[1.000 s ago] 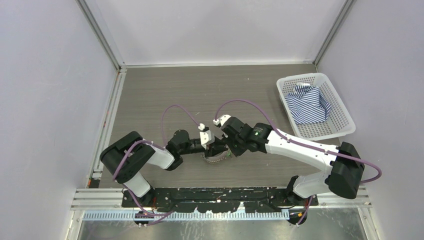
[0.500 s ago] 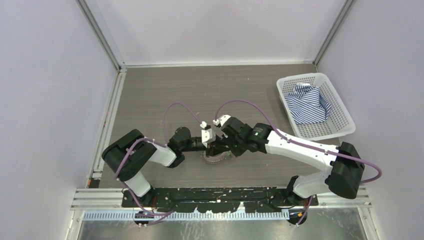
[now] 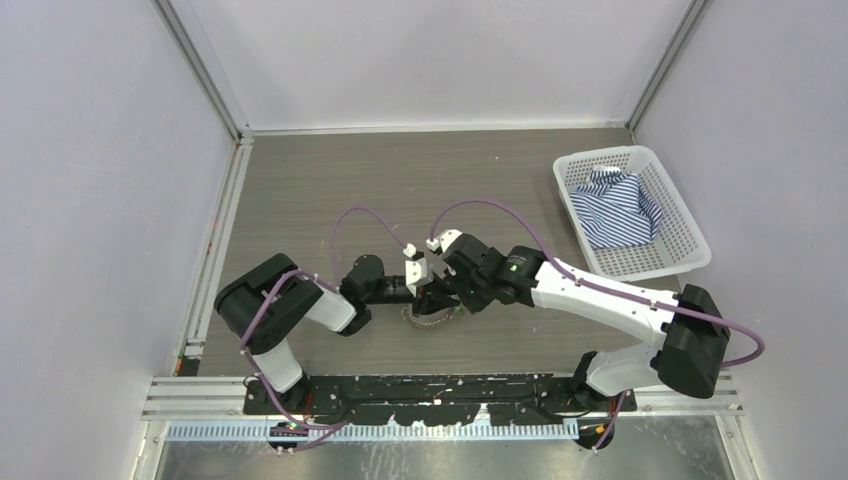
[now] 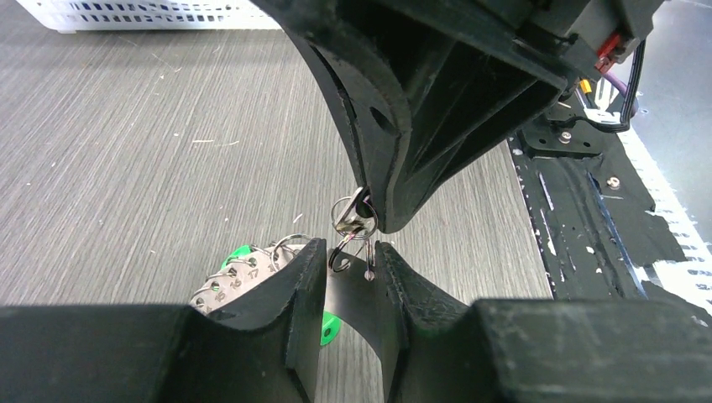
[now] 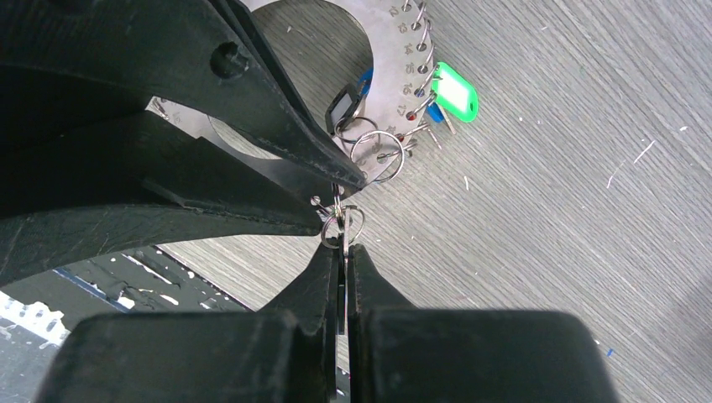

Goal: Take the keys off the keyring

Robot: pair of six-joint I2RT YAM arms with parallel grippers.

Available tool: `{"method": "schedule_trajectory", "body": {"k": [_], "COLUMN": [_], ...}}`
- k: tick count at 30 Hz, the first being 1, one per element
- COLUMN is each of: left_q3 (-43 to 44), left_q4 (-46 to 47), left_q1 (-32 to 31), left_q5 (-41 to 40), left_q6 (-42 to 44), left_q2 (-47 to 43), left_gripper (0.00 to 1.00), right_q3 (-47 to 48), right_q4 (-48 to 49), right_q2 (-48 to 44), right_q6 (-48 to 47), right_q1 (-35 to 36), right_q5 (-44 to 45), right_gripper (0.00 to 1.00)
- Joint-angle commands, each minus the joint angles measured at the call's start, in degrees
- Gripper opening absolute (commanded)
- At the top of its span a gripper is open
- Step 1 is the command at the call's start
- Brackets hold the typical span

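White basket (image 3: 604,153) of striped cloth (image 3: 618,208) well apart, right end effector (image 5: 342,252) clenched on key (image 4: 356,211), left end effector (image 4: 348,248) grip unclear

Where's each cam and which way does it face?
Top external: high behind the bases, looking down at the table; left arm, right arm show.
Left wrist: left arm, looks past the left gripper at the right gripper.
Right wrist: right arm, looks past its shut gripper at the left gripper.
Shared: both wrist views show the keyring and the key the right gripper pinches.

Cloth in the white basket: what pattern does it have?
The cloth has blue and white stripes; it shows best in the top external view.
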Motion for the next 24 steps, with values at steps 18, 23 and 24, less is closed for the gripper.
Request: {"method": "schedule_trajectory", "body": {"k": [18,23,24], "left_q3": [-2.09,-3.86,-4.04], "left_q4": [5.59,5.73,5.72], "left_q1": [-0.19,-1.28,-1.55], "left_q5": [-2.24,-6.12,-6.80], "left_q6": [-1.44,-1.25,-1.25], "left_q2": [-0.69,-3.13,-3.36], "left_gripper": [0.00,0.00,0.00], "right_q3": [-2.26,-4.36,-4.62], "right_q4": [2.66,4.01,4.22], "right_q2": [-4.81,-6.23,-6.38], "right_q6": [3.05,5.14,5.56], "right_q1": [0.30,0.29,0.28], "right_q5": [1.86,2.86,2.89], "right_gripper": [0.01,0.01,0.01]}}
